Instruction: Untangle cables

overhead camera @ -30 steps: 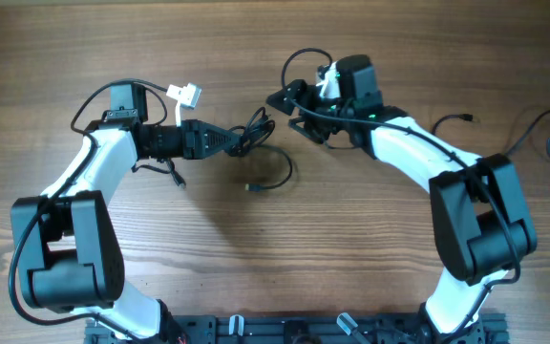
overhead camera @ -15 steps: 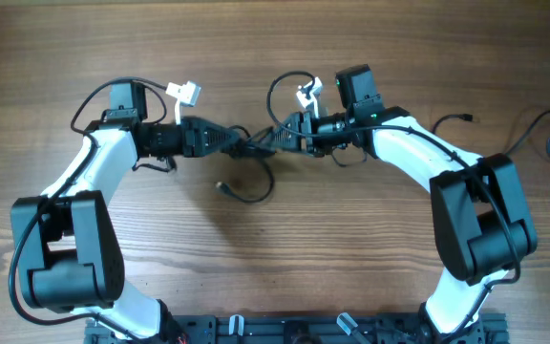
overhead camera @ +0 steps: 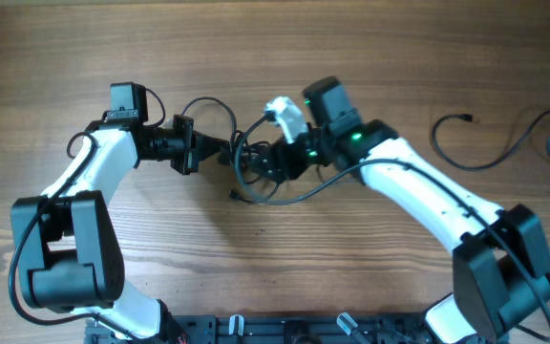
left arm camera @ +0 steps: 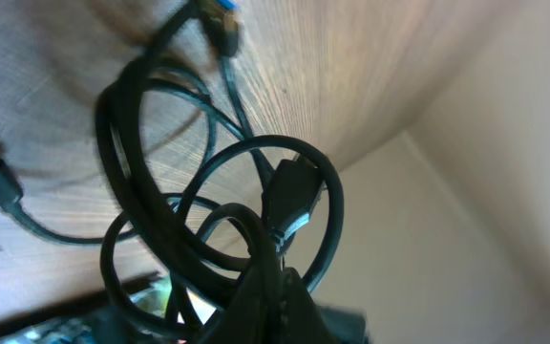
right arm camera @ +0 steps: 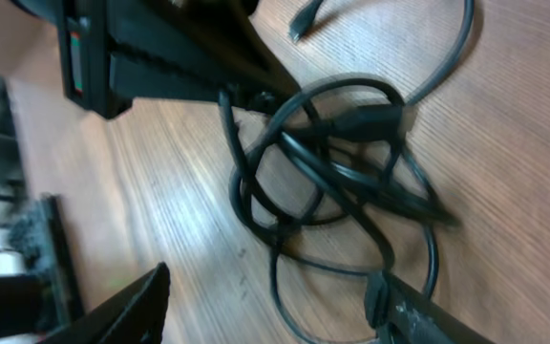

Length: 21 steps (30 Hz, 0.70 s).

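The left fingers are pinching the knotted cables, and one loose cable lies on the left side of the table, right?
Not quite: the loose cable lies on the right side of the table, as the overhead view shows. The left fingers do pinch the knotted cables.

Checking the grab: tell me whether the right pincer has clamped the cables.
No, the right pincer gapes, fingers far apart, not pinching the cables.

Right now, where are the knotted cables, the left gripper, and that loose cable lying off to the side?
knotted cables [right arm camera: 366, 119]: right wrist view, plug within the coil.
left gripper [overhead camera: 225, 151]: overhead view, between its fingertips.
loose cable [overhead camera: 467, 118]: overhead view, its plug end.
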Motion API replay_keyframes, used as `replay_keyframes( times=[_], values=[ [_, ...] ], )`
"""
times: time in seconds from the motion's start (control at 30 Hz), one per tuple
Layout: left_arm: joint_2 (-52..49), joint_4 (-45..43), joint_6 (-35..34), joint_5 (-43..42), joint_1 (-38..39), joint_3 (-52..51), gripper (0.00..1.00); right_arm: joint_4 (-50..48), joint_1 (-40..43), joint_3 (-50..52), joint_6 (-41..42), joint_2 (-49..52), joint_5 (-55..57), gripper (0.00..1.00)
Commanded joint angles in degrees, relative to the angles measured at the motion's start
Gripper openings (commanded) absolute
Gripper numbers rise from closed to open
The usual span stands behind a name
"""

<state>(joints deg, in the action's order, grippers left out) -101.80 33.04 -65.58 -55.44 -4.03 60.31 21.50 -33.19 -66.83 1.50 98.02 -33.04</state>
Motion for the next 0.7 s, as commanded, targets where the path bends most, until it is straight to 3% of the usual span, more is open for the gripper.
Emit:
replay_keyframes(
  times=[0.0, 0.13, 0.2, 0.33, 0.43, 0.67],
  values=[
    [-0.22, -1.44, -9.07, 3.04, 0.17, 0.0, 0.04, -4.07, -5.16, 0.09, -1.49, -0.63, 11.82, 0.64],
    [-0.22, -0.13, -14.05, 3.04, 0.17, 0.0, 0.04, -6.19, -9.2, 0.09, -1.51, -0.63, 22.93, 0.56],
    [-0.22, -0.2, -14.62, 3.1, 0.17, 0.0, 0.04, -5.33, -9.88, 0.11, -1.53, -0.61, 29.22, 0.46],
    [-0.22, -0.22, -14.64, 4.5, 0.2, 0.0, 0.09, -2.47, -10.62, 0.11, -1.49, -0.5, 24.81, 0.45],
    [-0.22, -0.98, -14.62, 4.5, 0.28, 0.0, 0.04, -2.16, -11.58, 0.11, -1.49, -0.5, 25.44, 0.47],
    [-0.22, -3.17, -14.38, 4.2, 0.7, 0.0, 0.04, -2.21, -14.27, 0.11, -5.29, -0.33, 26.4, 0.47]
  ],
)
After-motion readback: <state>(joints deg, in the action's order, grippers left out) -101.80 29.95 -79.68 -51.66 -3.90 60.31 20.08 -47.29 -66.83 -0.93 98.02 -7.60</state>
